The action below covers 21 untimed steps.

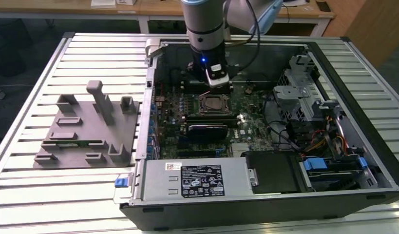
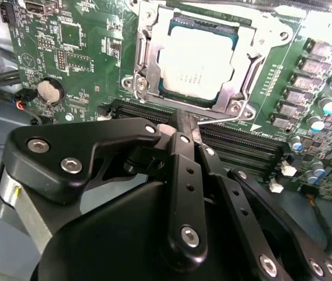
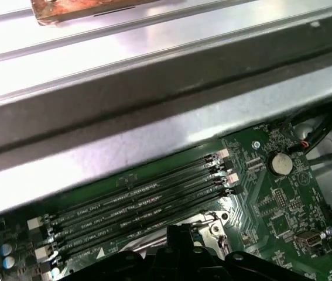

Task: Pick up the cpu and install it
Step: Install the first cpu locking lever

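Note:
The cpu [image 2: 198,63], a pale silver square chip, lies flat in its metal-framed socket on the green motherboard [image 2: 89,52]. In the exterior view the cpu [image 1: 214,103] sits mid-board inside the open computer case [image 1: 264,214]. My gripper [image 1: 218,87] hangs just above the board, a little beyond the socket on its far side. In the second wrist view the black gripper [image 2: 184,124] has its fingers drawn together with nothing between them, its tip over the memory slots next to the socket. Its tip [image 3: 180,231] also shows in the first wrist view.
Empty black memory slots [image 3: 136,205] run beside the socket. A coin battery [image 2: 50,91] sits on the board. A grey parts fixture [image 1: 82,131] stands at the exterior view's left, outside the case. The power supply [image 1: 199,178] and drive cage [image 1: 303,97] crowd the case.

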### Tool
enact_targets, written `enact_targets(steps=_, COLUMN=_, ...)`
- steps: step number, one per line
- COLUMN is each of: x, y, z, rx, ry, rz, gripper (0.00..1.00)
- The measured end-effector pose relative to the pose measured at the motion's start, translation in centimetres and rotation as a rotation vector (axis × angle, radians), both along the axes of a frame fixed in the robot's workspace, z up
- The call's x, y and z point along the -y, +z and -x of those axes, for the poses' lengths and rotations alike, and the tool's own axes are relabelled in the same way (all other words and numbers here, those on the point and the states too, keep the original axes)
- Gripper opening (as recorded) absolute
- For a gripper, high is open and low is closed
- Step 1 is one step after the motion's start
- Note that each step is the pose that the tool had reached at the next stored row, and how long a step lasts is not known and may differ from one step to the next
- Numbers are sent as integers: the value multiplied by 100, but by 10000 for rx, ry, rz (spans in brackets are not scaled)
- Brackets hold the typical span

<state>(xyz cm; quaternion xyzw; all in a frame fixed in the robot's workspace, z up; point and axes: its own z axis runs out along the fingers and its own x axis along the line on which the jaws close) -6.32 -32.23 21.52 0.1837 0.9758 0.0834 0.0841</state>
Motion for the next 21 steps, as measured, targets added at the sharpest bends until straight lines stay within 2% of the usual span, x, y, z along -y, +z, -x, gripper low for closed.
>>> enact_targets(steps=3, x=-24, y=-12, z=-2, rx=4, ry=-88, rz=5, gripper=11)
enact_targets(steps=12, x=-28, y=-23, z=-2, rx=10, ry=-50, rz=52, gripper=11)
enact_targets(steps=18, x=-28, y=-63, z=-3, rx=25, ry=781, rz=49, gripper=11)
enact_targets(steps=21, x=-28, y=-84, z=-4, rx=41, ry=990, rz=53, gripper=11)
